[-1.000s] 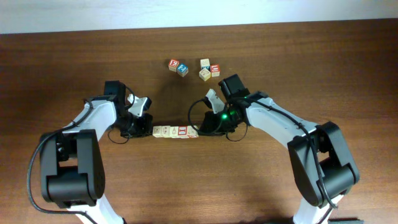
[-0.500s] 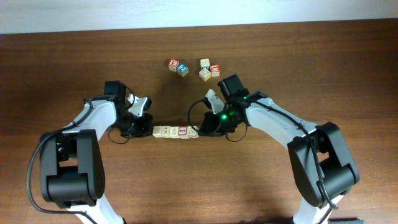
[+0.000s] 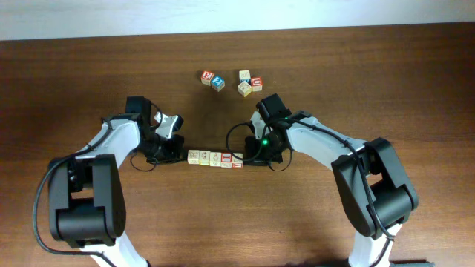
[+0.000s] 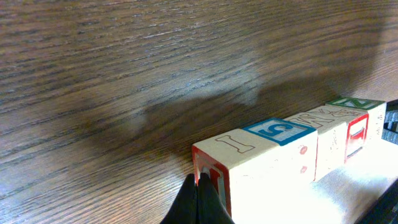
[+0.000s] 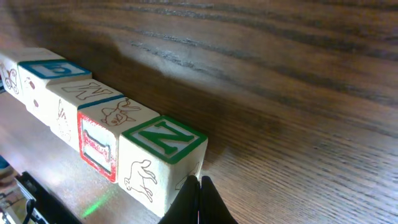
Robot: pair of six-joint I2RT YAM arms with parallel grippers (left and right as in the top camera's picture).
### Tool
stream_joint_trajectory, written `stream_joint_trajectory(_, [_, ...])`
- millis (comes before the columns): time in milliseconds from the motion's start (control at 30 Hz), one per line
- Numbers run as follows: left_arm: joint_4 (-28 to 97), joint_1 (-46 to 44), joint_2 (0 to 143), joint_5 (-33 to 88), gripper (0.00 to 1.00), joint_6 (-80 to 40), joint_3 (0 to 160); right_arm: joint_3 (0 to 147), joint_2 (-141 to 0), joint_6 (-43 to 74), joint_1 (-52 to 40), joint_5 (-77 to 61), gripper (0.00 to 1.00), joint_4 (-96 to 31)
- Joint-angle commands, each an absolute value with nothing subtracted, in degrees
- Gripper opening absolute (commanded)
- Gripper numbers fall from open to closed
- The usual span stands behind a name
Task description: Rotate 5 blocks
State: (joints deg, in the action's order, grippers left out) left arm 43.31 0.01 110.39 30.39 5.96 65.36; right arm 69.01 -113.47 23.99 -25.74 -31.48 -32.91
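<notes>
The left gripper (image 4: 198,198) has its fingers pressed together into 1 dark point with nothing between them. That tip sits against the outer face of the row's left end cube (image 4: 249,158), low down near the red-framed side. The right gripper (image 5: 199,196) is pinched together the same way and holds nothing. Its tip touches the bottom corner of the green N cube (image 5: 163,140), which closes the other end of the row.

The row of 5 blocks (image 3: 214,159) lies between the 2 tips on the dark wooden table (image 3: 386,67). The cubes touch side by side in a nearly straight line. A green light (image 3: 261,142) glows on the right arm just beyond the row's right end.

Well behind the row, toward the far edge of the table, a pair of cubes (image 3: 212,79) sits close together. A cluster of 3 cubes (image 3: 249,83) lies just to the right of that pair, apart from the row.
</notes>
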Motion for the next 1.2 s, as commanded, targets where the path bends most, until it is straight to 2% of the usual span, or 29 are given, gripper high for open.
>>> stream_joint_trajectory(0, [43.9, -1.3, 110.7, 30.7, 0.0, 5.6, 65.1, 70.4, -113.8, 24.6, -27.3, -33.6, 0.04, -32.1])
stream_joint_trajectory(233, [44.1, -1.3, 110.7, 16.9, 0.0, -0.8, 65.1, 70.4, -113.8, 24.6, -27.3, -33.6, 0.04, -32.2])
stream_joint_trajectory(400, [44.6, -1.3, 110.7, 13.6, 0.0, -1.8, 65.3, 70.4, -113.8, 24.5, -27.3, -33.6, 0.04, -32.3])
stream_joint_trajectory(500, [48.1, -1.1, 110.7, 13.5, 0.0, -1.7, 68.3, 70.4, -113.8, 24.5, -27.2, -33.6, 0.05, -32.6])
stream_joint_trajectory(600, [51.9, -1.1, 110.7, 17.2, 0.0, 4.5, 71.7, 70.4, -113.8, 24.5, -26.5, -34.0, 0.05, -33.0])
stream_joint_trajectory(667, [51.9, -1.0, 110.7, 20.7, 0.0, 6.3, 71.9, 70.4, -113.8, 24.5, -26.5, -34.0, 0.04, -33.2])
stream_joint_trajectory(1167, [51.5, -1.0, 110.7, 24.7, 0.0, 7.8, 71.9, 70.4, -113.8, 24.5, -26.5, -34.2, 0.04, -33.4])
